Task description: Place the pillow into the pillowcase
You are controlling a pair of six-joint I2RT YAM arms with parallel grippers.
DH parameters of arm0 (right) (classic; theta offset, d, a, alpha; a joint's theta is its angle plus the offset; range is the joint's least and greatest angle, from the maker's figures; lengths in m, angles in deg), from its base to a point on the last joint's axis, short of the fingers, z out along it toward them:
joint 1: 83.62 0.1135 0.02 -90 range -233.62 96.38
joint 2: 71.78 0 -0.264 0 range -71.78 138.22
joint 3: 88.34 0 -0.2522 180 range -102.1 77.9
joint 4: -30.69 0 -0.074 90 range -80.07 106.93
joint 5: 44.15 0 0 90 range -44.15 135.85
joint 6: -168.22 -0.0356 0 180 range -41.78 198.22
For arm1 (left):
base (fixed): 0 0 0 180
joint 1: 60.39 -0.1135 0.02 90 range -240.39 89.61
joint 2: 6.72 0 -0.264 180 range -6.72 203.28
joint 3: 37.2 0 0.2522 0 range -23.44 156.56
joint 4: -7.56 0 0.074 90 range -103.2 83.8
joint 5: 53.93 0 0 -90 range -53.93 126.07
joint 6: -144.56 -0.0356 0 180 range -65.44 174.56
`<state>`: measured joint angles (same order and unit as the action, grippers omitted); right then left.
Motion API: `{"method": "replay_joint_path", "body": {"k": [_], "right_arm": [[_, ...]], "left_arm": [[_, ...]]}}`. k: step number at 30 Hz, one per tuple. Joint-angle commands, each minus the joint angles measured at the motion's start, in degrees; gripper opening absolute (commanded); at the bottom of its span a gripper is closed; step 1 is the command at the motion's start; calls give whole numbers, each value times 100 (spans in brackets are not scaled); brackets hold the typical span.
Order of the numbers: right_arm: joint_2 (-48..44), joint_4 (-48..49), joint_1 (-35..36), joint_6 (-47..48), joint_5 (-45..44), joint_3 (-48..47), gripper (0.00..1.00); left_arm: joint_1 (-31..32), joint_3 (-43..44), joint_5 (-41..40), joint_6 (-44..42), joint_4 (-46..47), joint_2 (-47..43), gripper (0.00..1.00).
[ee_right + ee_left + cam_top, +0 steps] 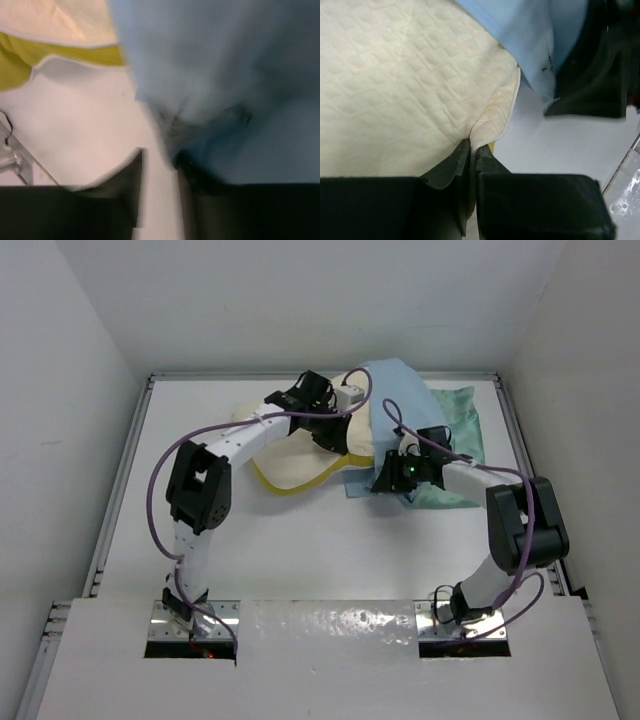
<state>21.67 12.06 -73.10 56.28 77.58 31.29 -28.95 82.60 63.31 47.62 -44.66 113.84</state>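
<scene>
I'm pinching the pillow by its edge with my left gripper, mid-frame in the top view. The pillowcase is lying just right, touching my right gripper; I can't tell whether that one is gripping.

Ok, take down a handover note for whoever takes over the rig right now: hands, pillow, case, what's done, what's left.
Left hand: shut on the pillow edge.
Right hand: at a fold of the case; too blurred to tell whether it grips.
Layout: the case's blue inside is draped over the pillow's right end; the rest of the pillow is bare.
Done: case and pillow end overlap.
Left: work the pillow fully in.
</scene>
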Motion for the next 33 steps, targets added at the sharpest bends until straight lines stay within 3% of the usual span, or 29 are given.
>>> {"method": "replay_joint_path", "body": {"k": [1, 2, 4, 6, 7, 8, 10, 11, 12, 13, 15, 19, 24, 27, 28, 33], "right_arm": [[-299, -602, 414, 189, 80, -472, 41], [-414, -621, 415, 172, 201, -454, 66], [-869, -656, 302, 75, 194, -340, 77], [-1231, -648, 144, -12, 45, -200, 87], [-1546, -665, -31, -39, -78, -191, 90], [-1653, -761, -85, -22, -453, -338, 90], [-1760, -1050, -103, 93, -1025, -663, 81], [-1699, -1052, -94, 23, -1428, -987, 73], [-1611, -982, -94, -273, -1641, -1130, 56], [-1306, -720, -94, -468, -1843, -1444, 51], [-831, -639, -68, -873, -2511, -1893, 44], [750, -927, 46, -1330, -3417, -3352, 46], [3112, -1822, 239, -1911, -4139, -5531, 48], [4337, -2544, 520, -1973, -3746, -6902, 49], [4557, -2650, 660, -1920, -3239, -7384, 48], [4429, -1916, 1987, -69, -1787, -6399, 47]], "left_arm": [[115, -642, 481, -17, 980, -463, 0], [160, -759, 631, -166, 998, -393, 2], [222, -831, 1270, -395, 850, -313, 36], [187, -612, 1459, -895, 210, -269, 53], [48, -306, 1459, -1149, -202, -330, 56], [-58, -138, 1477, -1230, -354, -374, 57], [-557, 396, 1712, -1249, -601, -497, 74], [-734, 565, 1836, -1214, -741, -532, 85], [-936, 724, 1985, -1152, -760, -568, 86], [-1303, 934, 1986, -986, -708, -629, 94], [-1770, 1033, 1603, -740, -550, -691, 94], [-2596, 971, 845, 59, -320, -595, 93], [-3739, 533, 317, 106, -224, -603, 92], [-4207, 453, 317, -105, -399, -585, 91], [-4277, 401, 273, -167, -443, -603, 90], [-4454, -232, -561, -685, -163, -945, 90]]}}
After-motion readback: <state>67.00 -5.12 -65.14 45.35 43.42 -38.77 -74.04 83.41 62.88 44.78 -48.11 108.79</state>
